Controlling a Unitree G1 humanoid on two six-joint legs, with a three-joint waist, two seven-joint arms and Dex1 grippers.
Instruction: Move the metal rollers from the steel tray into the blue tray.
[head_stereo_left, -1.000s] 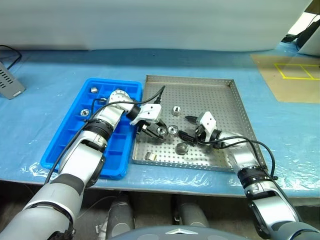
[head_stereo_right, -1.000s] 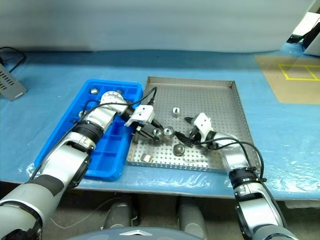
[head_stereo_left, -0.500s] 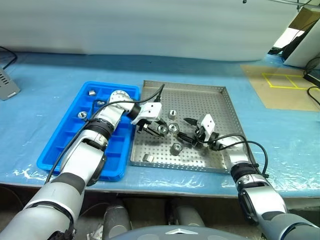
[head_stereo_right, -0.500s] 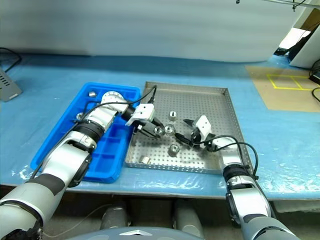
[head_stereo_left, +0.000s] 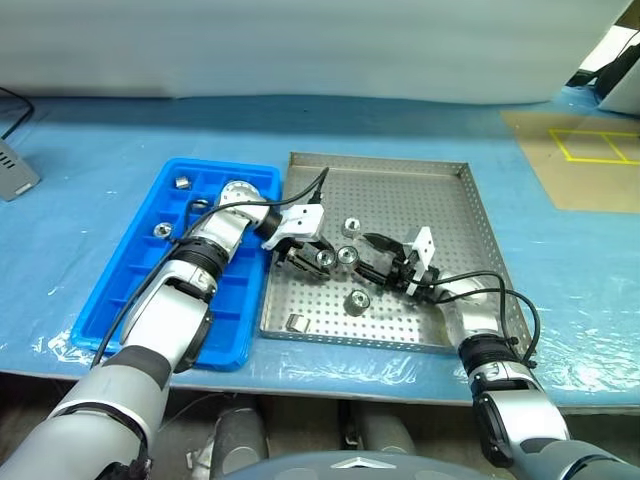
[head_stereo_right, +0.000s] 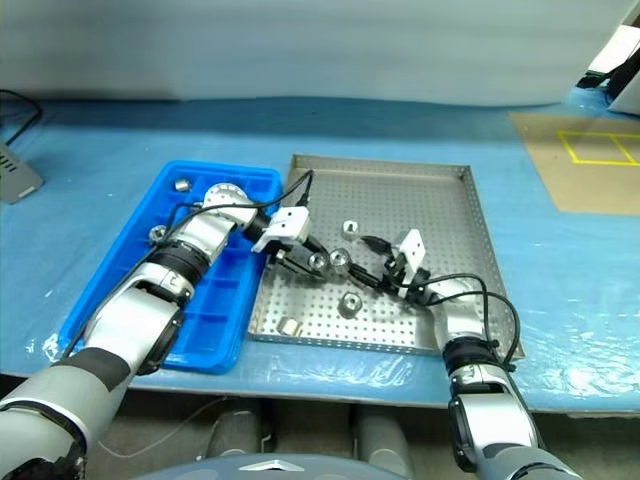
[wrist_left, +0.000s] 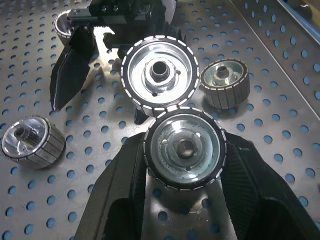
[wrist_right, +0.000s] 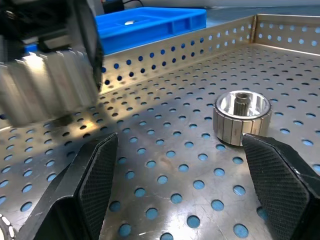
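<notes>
Presently, the steel tray (head_stereo_left: 455, 215) sits on the blue-covered bench (head_stereo_left: 90, 150), with the blue tray (head_stereo_left: 130, 285) touching its left rim. The left gripper (head_stereo_left: 318, 258) reaches from over the blue tray into the left half of the steel tray, and its two black fingers (wrist_left: 125, 185) are clamped on a metal roller (wrist_left: 184, 149), held end-on with its round face and dark centre bore visible in the left wrist view. A second roller (wrist_left: 159, 74) lies just beyond the held one, almost touching it, near the tray's centre. The right gripper (head_stereo_left: 378, 255) stands just to the right of that roller, pointing toward the left gripper, with its jaws spread wide and nothing between them.

Loose rollers remain on the perforated floor: one (head_stereo_left: 351, 227) toward the far side of the grippers, one (head_stereo_left: 356, 300) nearer the front rim below them, and one (head_stereo_left: 295, 322) close to the front-left corner.

Within the blue tray, rollers already occupy compartments: one (head_stereo_left: 182, 182) at the far-left corner and one (head_stereo_left: 160, 229) along the left edge further forward. A grey device (head_stereo_left: 15, 165) rests at the far-left edge of the bench, well apart from both trays.
</notes>
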